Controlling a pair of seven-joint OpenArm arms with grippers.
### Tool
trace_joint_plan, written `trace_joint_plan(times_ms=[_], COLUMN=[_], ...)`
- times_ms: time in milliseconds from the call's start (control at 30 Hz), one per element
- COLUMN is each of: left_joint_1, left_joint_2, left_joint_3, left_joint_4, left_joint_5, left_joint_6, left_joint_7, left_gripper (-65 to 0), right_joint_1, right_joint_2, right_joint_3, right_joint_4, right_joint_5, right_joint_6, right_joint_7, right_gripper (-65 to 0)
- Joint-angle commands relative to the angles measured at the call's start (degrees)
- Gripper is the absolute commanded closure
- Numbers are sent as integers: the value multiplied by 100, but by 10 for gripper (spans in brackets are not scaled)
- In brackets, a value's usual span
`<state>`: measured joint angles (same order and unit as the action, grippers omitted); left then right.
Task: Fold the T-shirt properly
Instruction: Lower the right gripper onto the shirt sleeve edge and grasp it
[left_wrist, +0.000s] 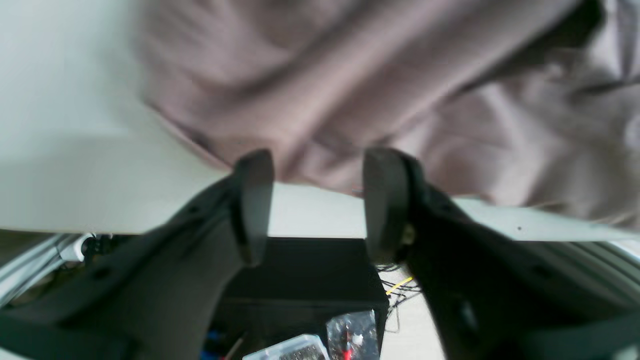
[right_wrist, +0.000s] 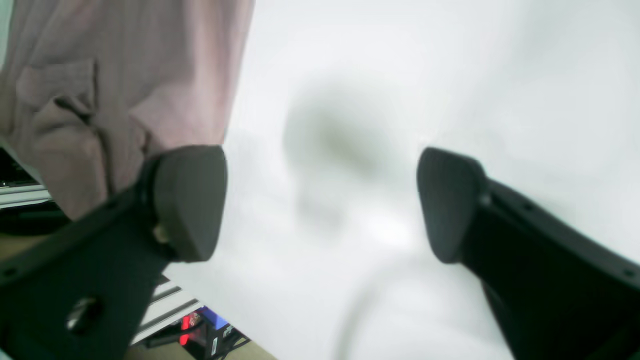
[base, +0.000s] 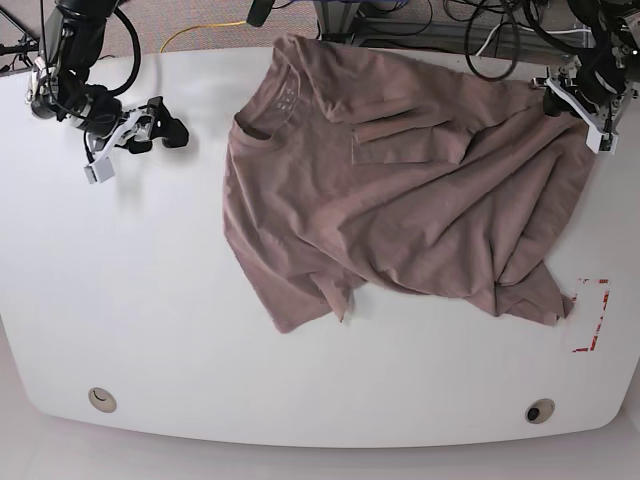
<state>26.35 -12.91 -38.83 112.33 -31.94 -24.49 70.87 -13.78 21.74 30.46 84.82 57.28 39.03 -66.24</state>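
Note:
The mauve T-shirt lies crumpled on the white table, collar toward the back left, one sleeve folded over the chest. My left gripper is at the shirt's back right corner. In the left wrist view it is open, with the shirt's edge lying just beyond and between the fingertips at the table's edge. My right gripper is open and empty over bare table left of the collar. In the right wrist view it is open, with the shirt off to its left.
Cables and a yellow wire run behind the table's back edge. Red marks sit at the right edge. Two round holes sit near the front edge. A black box stands below the table.

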Motion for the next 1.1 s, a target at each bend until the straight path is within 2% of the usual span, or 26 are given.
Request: trace_joint_plan(times_ms=[0,133,233,433,600,867,1067], left_joint_1=[-116,-178,-195,-213,-336,-881,-1321], left_joint_2=[-94,-94,-94,-94,-199,-542,-762], left_joint_3=[19,151,116,-403,-860,-1291,-1370], left_joint_4=[85,103,103,103,94,59,41], left_joint_5=[-36,-63,-379,-1144,-1628,-1680,-1531], left_joint_6=[-8,-26,-245,-553,-615,-571,-562], left_joint_7=[-67,-67,-67,-59,-59,-59,-59], left_gripper=[-328,-363,-364,-360,-360,-360,-360], right_joint_1=[125,319,547,934,1154,1295,1365], right_joint_2=[108,-51,-121,-393,-701,-1000,-1352], right_joint_3=[194,255,229,203,194,-193,-457], right_joint_4=[156,165,138,85,-328,-477,-468], right_joint_5=[70,70,17,-9,-325,-431,-633], right_joint_6=[49,49,40,23,49,49,32], right_joint_7=[52,35,26,26,17,44,61], right_gripper=[-590,-590,-590,-590,-590,-590,-590])
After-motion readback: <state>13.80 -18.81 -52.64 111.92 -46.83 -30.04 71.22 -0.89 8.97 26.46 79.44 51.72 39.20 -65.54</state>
